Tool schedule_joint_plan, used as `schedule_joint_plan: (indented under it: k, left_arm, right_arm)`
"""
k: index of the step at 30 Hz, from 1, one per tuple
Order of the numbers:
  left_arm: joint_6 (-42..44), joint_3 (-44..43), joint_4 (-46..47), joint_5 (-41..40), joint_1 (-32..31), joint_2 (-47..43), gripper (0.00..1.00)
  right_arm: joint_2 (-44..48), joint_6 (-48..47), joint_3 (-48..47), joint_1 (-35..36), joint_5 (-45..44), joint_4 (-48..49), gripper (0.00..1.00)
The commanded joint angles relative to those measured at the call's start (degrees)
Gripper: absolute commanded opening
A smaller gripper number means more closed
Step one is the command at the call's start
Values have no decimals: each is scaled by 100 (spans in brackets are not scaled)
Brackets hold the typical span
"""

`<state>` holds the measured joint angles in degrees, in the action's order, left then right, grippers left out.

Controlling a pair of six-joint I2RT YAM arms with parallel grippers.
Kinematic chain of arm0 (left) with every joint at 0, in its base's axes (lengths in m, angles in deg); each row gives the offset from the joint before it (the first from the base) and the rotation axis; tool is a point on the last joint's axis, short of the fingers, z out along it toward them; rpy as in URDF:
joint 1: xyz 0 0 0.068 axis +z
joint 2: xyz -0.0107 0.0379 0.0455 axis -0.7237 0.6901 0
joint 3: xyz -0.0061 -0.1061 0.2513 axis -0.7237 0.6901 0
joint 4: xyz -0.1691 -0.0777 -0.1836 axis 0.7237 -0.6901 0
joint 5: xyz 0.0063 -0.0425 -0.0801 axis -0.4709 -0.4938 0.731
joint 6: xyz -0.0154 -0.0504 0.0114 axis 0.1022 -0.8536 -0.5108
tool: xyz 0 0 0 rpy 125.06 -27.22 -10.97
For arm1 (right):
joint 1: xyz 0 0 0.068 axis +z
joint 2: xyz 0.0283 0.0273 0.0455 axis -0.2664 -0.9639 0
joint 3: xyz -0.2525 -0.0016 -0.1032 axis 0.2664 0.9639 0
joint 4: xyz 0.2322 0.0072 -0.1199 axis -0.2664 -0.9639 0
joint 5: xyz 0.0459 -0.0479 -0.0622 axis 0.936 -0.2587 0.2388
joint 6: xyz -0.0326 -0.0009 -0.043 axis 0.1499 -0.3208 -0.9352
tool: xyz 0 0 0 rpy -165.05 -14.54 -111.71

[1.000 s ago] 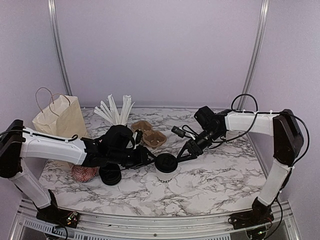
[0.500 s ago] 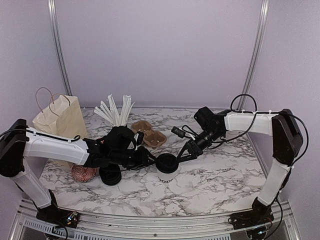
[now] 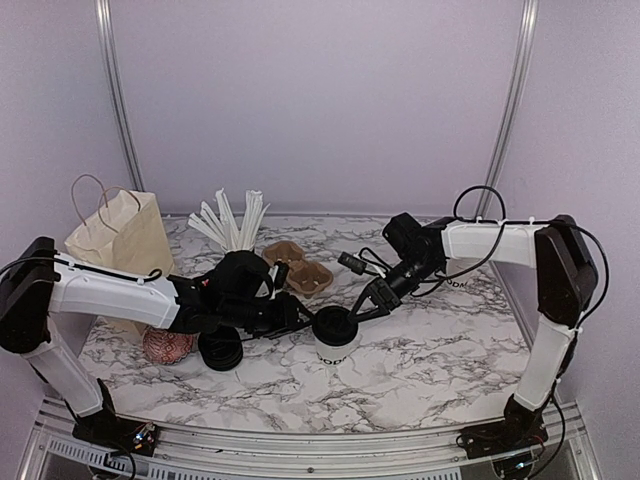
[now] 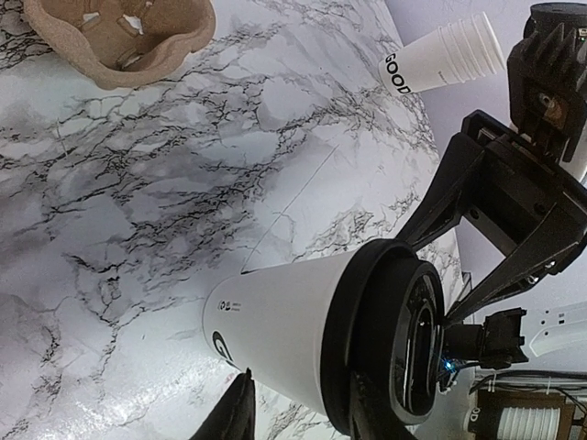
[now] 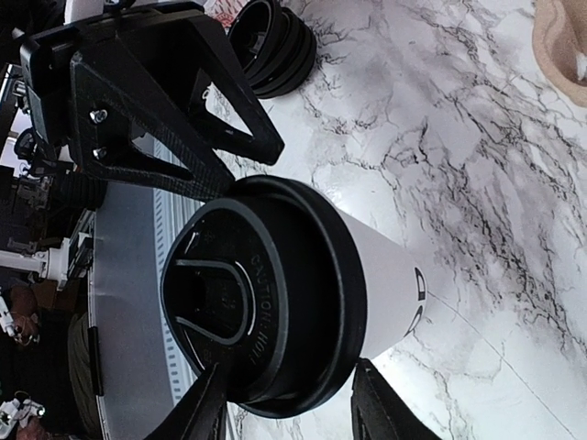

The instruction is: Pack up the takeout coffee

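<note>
left arm (image 3: 110,295) reaches low across the table (image 3: 440,365) from the left, forearm near level, left gripper (image 3: 300,320) at the left side of the cup (image 3: 332,353)

right arm (image 3: 500,240): upper link upright, bent at the elbow, forearm running left and sloping down, right gripper (image 3: 358,312) at the cup's right side

both grippers face each other across the cup. Wrist views show each with its fingers apart, one at lid-top level, the other lower by the cup wall, straddling the rim of the lid (image 3: 333,325). Can't tell whether either one is clamping the rim or just sitting beside it

cup stands upright near the middle of the table, nearer the arm bases than the cardboard carrier (image 3: 297,270), right of the stack of black lids (image 3: 220,350). Long axis vertical, lidded mouth up, narrow base on the marble, black lettering by the base
</note>
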<state>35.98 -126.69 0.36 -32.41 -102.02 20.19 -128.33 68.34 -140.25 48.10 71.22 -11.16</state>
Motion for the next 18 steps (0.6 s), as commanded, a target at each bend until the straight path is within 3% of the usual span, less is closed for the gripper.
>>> schedule_joint_plan:
  k: [1, 9, 13, 18]
  left_arm:
    - [299, -191, -1, -165, -6, -188, 37]
    - [842, -284, -304, -660, -4, -614, 42]
    - [1107, -254, -427, -1064, 2, -748, 42]
    - [1127, -125, -330, -1369, 44, -894, 43]
  right_arm:
    - [176, 56, -204, 32, -302, -1, 48]
    - [784, -292, -350, -12, -1036, -119, 71]
    - [1159, -1092, -322, 185, -1316, -158, 79]
    - [1605, -2017, 4, 1138, -3008, 244, 90]
